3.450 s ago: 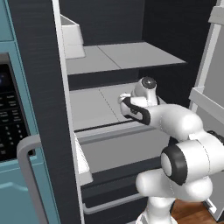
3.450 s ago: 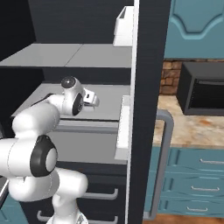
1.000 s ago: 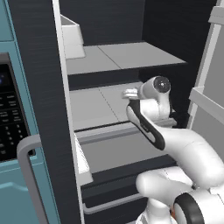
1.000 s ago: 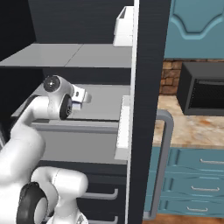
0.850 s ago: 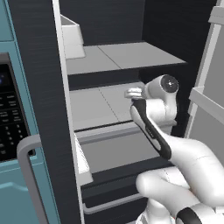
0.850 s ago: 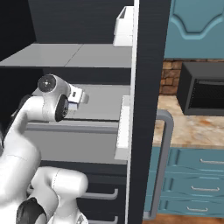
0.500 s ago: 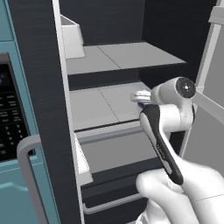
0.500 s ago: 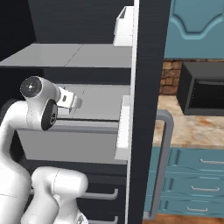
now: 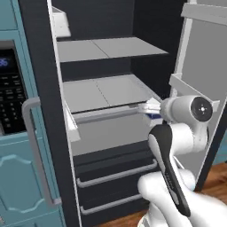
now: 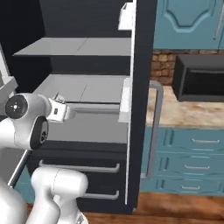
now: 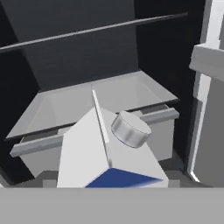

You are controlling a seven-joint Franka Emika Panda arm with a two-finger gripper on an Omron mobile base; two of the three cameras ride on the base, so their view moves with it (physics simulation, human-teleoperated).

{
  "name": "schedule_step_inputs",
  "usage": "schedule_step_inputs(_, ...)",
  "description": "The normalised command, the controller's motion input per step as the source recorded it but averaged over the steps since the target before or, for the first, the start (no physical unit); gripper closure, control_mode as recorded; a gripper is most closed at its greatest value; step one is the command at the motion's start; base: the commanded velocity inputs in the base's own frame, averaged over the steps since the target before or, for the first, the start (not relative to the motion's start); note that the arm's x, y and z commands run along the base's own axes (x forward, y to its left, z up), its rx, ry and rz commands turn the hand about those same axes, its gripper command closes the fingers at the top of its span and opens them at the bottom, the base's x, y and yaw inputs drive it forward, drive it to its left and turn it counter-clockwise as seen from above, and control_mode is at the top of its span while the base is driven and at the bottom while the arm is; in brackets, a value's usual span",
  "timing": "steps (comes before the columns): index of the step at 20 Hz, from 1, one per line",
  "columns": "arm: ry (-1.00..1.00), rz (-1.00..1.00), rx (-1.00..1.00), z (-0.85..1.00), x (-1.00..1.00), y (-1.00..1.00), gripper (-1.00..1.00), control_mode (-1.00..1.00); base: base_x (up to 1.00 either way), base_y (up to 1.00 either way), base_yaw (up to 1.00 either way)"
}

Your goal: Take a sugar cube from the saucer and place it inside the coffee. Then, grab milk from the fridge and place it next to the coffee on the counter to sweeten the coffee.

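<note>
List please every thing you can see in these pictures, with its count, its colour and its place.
milk: one, white carton with blue band and grey cap, held at the gripper, in front of the fridge shelves.
fridge: one, dark interior, open, pale grey shelves and drawers.
oven: one, black front, left of the fridge.
counter: one, beige-brown marbled, right of the fridge, over teal cabinets.
microwave: one, black, on the counter.
gripper: one, white, closed on the milk carton.
</note>
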Motion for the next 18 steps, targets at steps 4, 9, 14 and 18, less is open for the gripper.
schedule_step_inputs(4, 0.00, 0.00, 0.00, 0.00, 0.00, 0.00, 1.00, 1.00, -1.00, -0.21, -0.23)
schedule_step_inputs(9, 0.00, 0.00, 0.00, 0.00, 0.00, 0.00, 1.00, 1.00, -1.00, -0.14, -0.46)
schedule_step_inputs(14, 0.00, 0.00, 0.00, 0.00, 0.00, 0.00, 1.00, 1.00, -0.99, -0.32, -0.54)
schedule_step_inputs(18, 0.00, 0.00, 0.00, 0.00, 0.00, 0.00, 1.00, 1.00, -0.77, -0.54, -0.56)
